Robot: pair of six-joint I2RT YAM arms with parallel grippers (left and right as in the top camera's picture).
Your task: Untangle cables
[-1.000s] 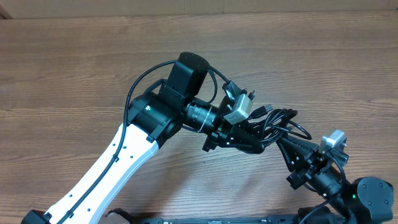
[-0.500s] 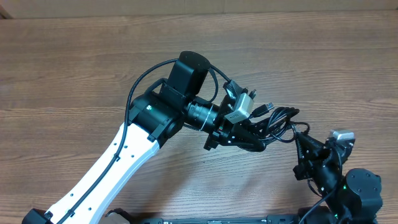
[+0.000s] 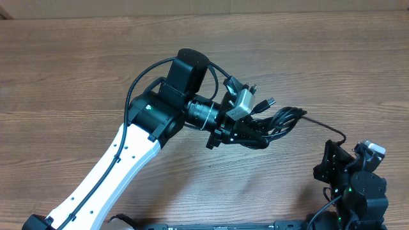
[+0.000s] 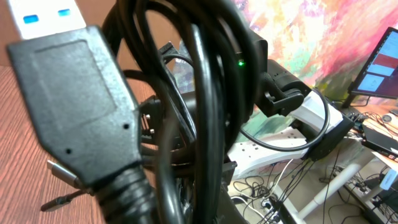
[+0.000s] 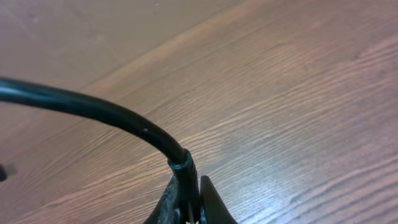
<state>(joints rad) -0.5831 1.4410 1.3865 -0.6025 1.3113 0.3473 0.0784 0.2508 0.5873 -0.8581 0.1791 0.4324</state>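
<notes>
Glossy black rubbery cables [image 4: 205, 93] with a matt plastic plug [image 4: 68, 106]; table [image 3: 77, 64] of smooth wood grain

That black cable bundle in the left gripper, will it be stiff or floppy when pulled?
Probably floppy: the cables sit in loose loops at the left gripper. The strand pinched by the right gripper curves smoothly, so likely somewhat springy. The bulky plug may snag on loops.

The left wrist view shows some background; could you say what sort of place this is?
Probably a robotics lab or workshop: a wood-grain table, a monitor, and a white power strip among loose floor wires.
</notes>
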